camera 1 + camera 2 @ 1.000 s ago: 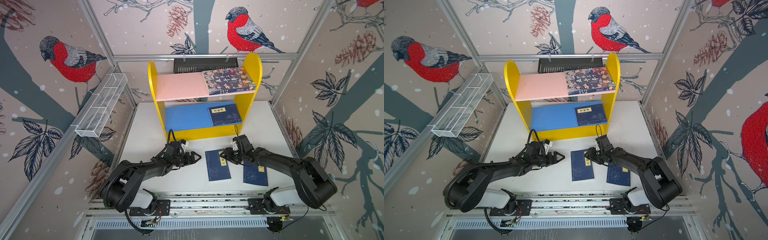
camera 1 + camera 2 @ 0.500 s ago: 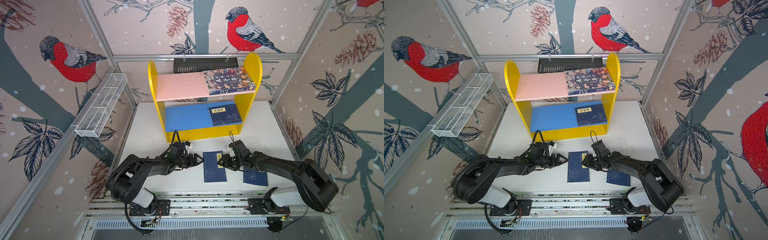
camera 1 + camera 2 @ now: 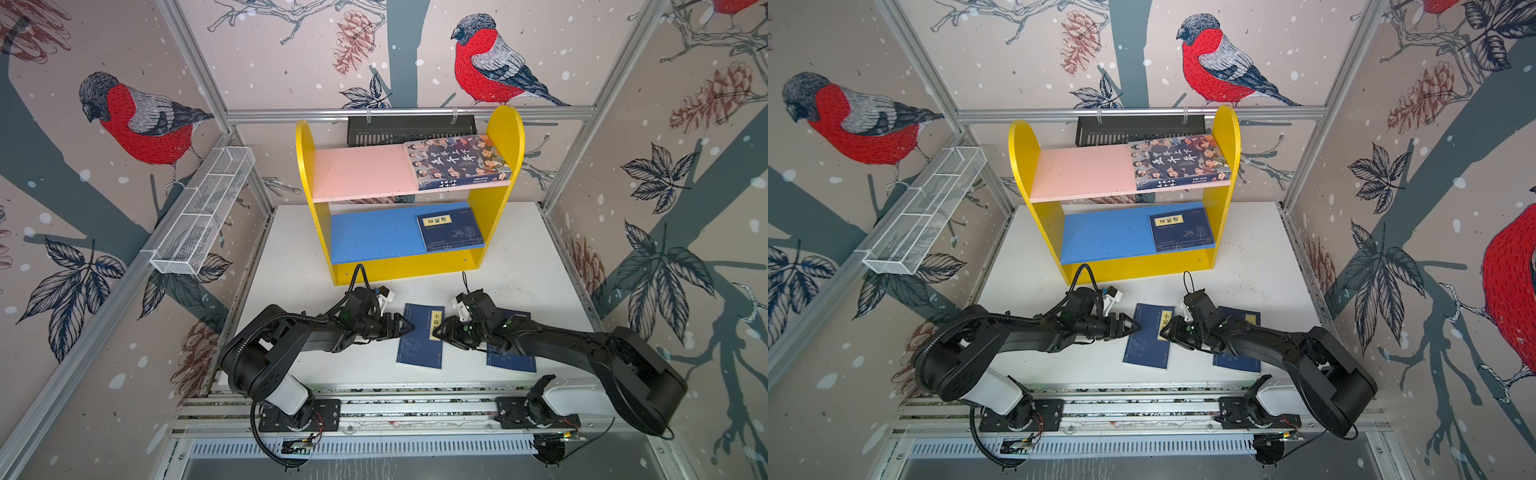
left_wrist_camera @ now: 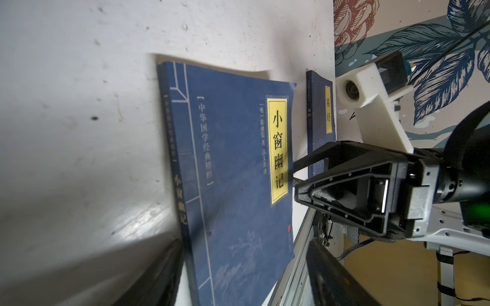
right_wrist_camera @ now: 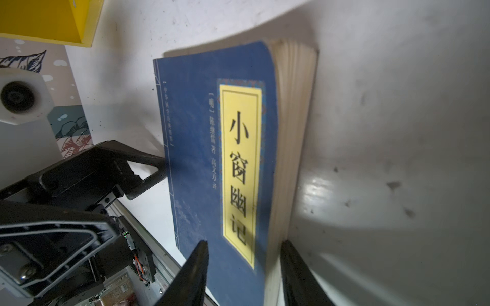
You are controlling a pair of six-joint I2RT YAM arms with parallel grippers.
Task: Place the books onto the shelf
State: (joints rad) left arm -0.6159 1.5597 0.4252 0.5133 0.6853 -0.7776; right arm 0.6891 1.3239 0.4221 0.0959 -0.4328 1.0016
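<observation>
book [image 5: 193,159]: matt paper cover; table [image 5: 397,132]: smooth, scuffed — faint sheen; basket [image 3: 203,216]: fine wire mesh — metal

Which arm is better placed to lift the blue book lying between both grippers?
Probably right. The right gripper has its jaws on either side of the page edge of the blue book; the left gripper only has a fingertip at its spine.

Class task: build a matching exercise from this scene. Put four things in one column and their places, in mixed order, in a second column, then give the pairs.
Things
1. thick book with colourful cartoon-people cover
2. white wire mesh basket
3. black slotted tray
4. thin navy-blue book titled 小窗幽记

Places
A. on the white table
B. on the left wall's metal rail
C. on the pink upper board of the yellow shelf
D. behind the shelf, on the back rail

Pairs: 1-C, 2-B, 3-D, 4-A
</observation>
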